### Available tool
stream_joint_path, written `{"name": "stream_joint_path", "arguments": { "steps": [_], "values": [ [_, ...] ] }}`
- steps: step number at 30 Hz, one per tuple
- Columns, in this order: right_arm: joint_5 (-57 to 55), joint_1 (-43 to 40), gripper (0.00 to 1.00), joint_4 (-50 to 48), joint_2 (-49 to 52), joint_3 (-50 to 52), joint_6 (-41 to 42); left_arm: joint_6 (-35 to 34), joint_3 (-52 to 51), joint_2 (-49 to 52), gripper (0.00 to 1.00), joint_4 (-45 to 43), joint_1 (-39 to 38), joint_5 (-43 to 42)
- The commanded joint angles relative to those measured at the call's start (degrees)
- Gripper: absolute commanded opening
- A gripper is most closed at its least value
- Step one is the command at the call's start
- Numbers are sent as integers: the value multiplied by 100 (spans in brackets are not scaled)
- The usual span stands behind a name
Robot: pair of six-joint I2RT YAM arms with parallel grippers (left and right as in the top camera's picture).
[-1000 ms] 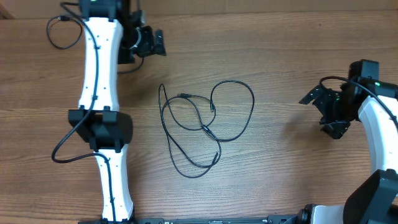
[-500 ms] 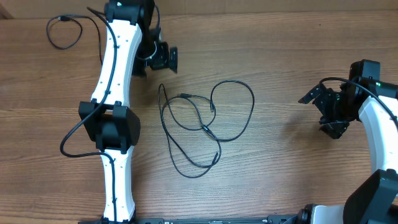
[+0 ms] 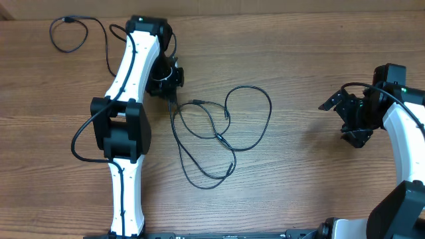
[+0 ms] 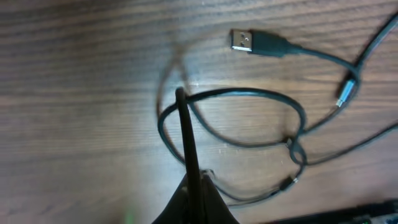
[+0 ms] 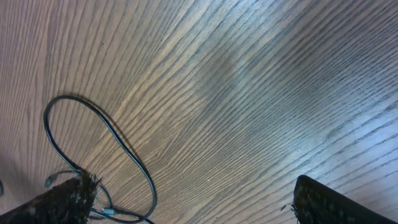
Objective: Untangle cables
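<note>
- Wood-grain counter (image 3: pixel 299 40), overhead; cables (image 3: pixel 219 136) lie in loose crossed loops at its centre; left gripper (image 3: pixel 171 83) at their far-left loop; right gripper (image 3: pixel 348 116) spread, near the right edge, well apart
- Left wrist: left gripper (image 4: pixel 186 143) pressed together, tip against a cable loop; whether it pinches, cannot tell; USB plug (image 4: pixel 242 40) beyond
- Right wrist: right gripper (image 5: pixel 189 202) spread wide; one cable loop (image 5: pixel 118 140) at left

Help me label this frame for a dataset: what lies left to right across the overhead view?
From the left: thin black wire loop in the far corner → left arm → tangled cables → right tool, open → right arm.
</note>
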State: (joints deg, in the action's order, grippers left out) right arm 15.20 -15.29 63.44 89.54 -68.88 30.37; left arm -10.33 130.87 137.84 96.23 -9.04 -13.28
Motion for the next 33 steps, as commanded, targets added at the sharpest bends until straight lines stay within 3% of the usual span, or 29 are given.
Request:
{"name": "stream_joint_path", "arguments": {
  "steps": [1,12,19,33],
  "values": [
    [35,7,100,-33,28,-87,-44,-39,852,-155,4,63,-33,-431],
    [35,7,100,-31,26,-87,-44,-570,2675,-1668,4,-208,-37,-1314],
    [35,7,100,-31,28,-87,-44,-1054,2767,-2680,4,-1303,-37,-2422],
    [35,7,100,-31,28,-87,-44,-2306,2767,-3204,4,-2669,-37,-3051]
  ]
}}
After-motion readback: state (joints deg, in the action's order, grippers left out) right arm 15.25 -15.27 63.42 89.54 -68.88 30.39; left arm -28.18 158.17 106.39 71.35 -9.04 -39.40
